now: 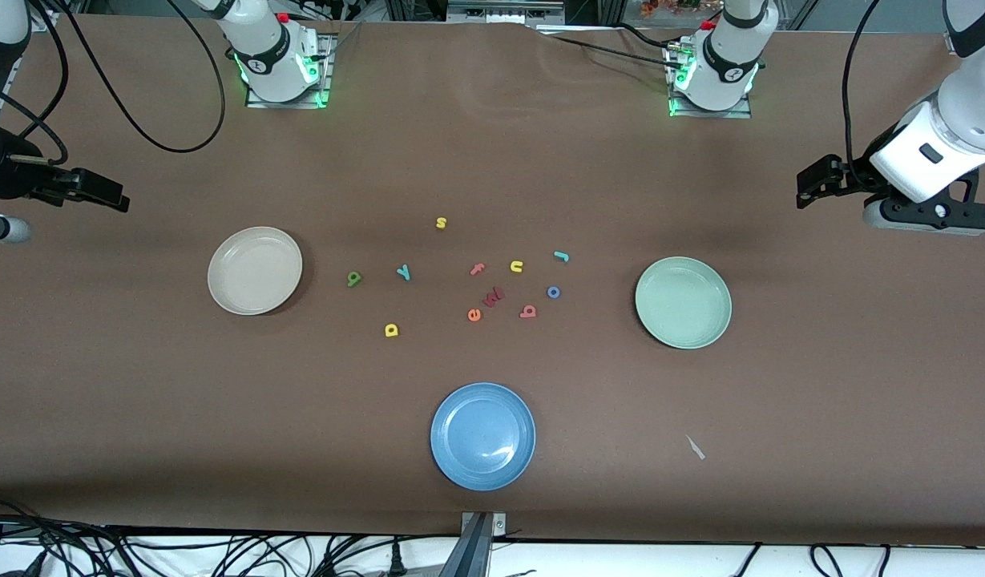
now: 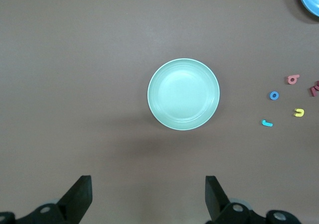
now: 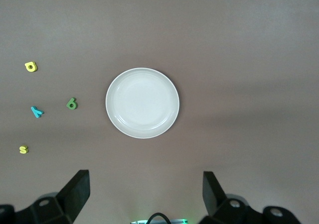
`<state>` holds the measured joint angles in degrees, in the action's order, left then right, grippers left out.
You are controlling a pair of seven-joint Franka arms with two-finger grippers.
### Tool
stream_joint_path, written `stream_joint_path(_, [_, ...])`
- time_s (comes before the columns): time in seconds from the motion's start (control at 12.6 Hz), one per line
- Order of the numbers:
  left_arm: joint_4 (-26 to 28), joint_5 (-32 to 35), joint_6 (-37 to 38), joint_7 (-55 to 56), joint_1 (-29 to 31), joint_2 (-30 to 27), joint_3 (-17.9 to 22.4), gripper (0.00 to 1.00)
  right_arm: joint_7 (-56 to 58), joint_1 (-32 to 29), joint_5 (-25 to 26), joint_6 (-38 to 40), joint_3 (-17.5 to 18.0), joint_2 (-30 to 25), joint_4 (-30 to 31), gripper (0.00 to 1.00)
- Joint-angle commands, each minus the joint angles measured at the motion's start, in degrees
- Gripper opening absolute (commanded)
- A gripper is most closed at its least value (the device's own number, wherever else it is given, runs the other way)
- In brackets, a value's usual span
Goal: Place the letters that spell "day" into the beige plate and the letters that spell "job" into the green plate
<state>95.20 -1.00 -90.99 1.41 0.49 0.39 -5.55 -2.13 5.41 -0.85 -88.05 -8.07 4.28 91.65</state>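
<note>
The beige plate (image 1: 255,270) (image 3: 142,102) lies empty toward the right arm's end, the green plate (image 1: 683,302) (image 2: 183,94) empty toward the left arm's end. Between them on the table lie the yellow d (image 1: 391,329) (image 3: 31,66), green a (image 1: 353,278) (image 3: 72,103), teal y (image 1: 404,272) (image 3: 37,111), teal j (image 1: 562,256) (image 2: 267,123), blue o (image 1: 553,292) (image 2: 274,95) and salmon b (image 1: 528,311) (image 2: 293,78). My left gripper (image 1: 809,186) (image 2: 148,184) hangs open and empty over the table's end beside the green plate. My right gripper (image 1: 107,192) (image 3: 144,179) hangs open and empty past the beige plate.
A blue plate (image 1: 482,435) sits nearest the front camera. Among the letters lie a yellow s (image 1: 441,223), pink f (image 1: 477,269), yellow u (image 1: 516,266), orange e (image 1: 474,315) and dark red w (image 1: 494,297). A small white scrap (image 1: 695,447) lies nearer the camera than the green plate.
</note>
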Motion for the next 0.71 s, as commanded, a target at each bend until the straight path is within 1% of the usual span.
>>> stream_joint_path(0.0, [0.6, -0.67, 1.51, 0.44, 0.57, -1.35, -0.08, 1.0, 0.55, -0.14, -0.12, 0.68, -0.02, -0.06, -0.34, 1.0])
stream_joint_path(0.63, [0.6, -0.67, 2.14, 1.58, 0.48, -0.3, -0.52, 1.0, 0.2, -0.13, -0.12, 0.94, 0.07, -0.06, -0.34, 1.0])
